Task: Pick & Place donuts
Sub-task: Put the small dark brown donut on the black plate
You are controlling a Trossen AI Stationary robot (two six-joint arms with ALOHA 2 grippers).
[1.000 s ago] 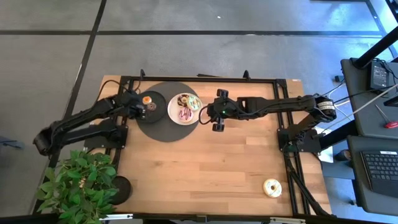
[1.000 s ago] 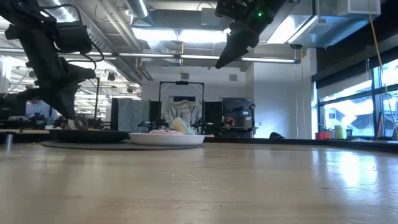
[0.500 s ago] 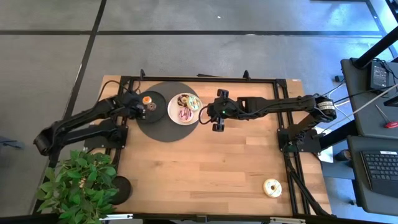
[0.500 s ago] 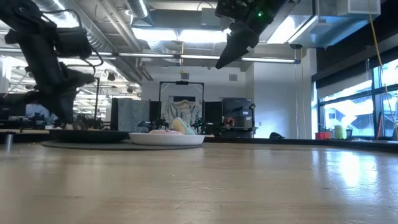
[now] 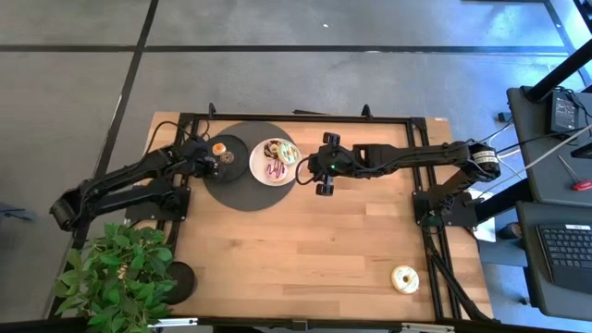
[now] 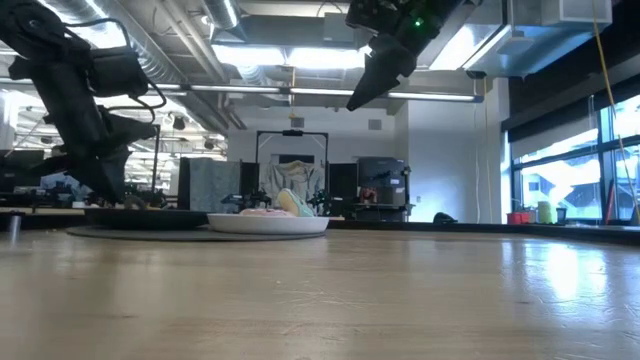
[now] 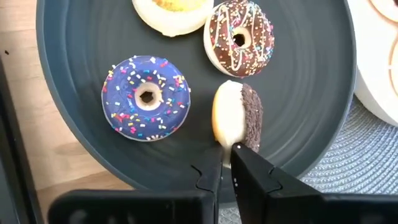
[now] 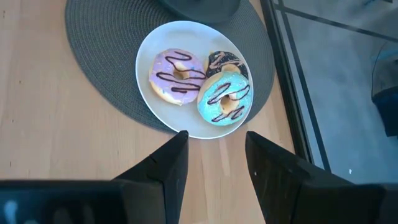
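Observation:
My left gripper is down over the black plate, shut on a chocolate-iced donut that stands on edge. A purple sprinkled donut, a chocolate sprinkled donut and a cream-yellow donut lie flat on that plate. My right gripper is open and hangs high above the table beside the white plate. That plate holds a pink donut, a green donut and a chocolate one. A cream-yellow donut lies alone near the table's near right corner. My left gripper pinches the chocolate-iced donut at its rim, between the two fingertips, which come from above. The donut stands on edge with its brown icing to one side. Whether its lower rim still touches the black plate, I cannot tell.
The black plate and the white plate both sit on a round grey woven mat at the table's far left. A potted plant stands at the near left corner. Black frame rails run along the table's sides. Bare wood fills the middle.
My left arm has lowered its gripper a little toward the black plate. My right arm has kept still.

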